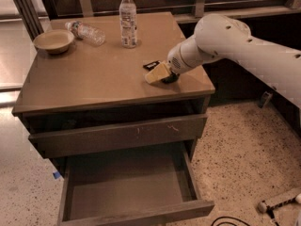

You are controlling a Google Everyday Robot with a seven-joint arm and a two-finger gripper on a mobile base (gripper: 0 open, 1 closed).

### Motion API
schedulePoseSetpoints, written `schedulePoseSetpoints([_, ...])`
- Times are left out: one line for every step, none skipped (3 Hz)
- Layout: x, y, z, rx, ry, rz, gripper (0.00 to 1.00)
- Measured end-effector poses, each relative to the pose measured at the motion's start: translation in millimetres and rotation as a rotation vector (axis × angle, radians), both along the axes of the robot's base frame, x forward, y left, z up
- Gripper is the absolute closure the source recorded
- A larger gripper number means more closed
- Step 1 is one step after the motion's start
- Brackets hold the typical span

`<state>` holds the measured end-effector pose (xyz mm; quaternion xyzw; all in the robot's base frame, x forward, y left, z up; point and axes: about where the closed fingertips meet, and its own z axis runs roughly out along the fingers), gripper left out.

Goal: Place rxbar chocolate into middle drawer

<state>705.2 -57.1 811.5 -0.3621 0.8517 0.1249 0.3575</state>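
The rxbar chocolate point(151, 65), a small flat black wrapper, lies on the cabinet top point(94, 79) near its right side. My gripper point(159, 73) is down at the cabinet top, its fingers astride the bar, with the white arm reaching in from the right. The middle drawer point(127, 187) is pulled far out below, with a bare floor and nothing in it.
A drawer with a scratched front point(117, 134) sits above the open one, pulled out slightly. An upright water bottle point(127, 19), a lying bottle point(87, 32) and a tan bowl point(53, 40) are at the back of the top. A cable point(230, 220) lies on the speckled floor.
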Motion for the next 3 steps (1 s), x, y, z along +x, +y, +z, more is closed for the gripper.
schedulePoseSetpoints([-0.2,0.1,3.7,0.0,0.0,0.0,0.89])
schedulePoseSetpoints([-22.2,10.6,53.7,0.011,0.036,0.024,1.0])
schedulePoseSetpoints([-22.2,10.6,53.7,0.011,0.036,0.024,1.0])
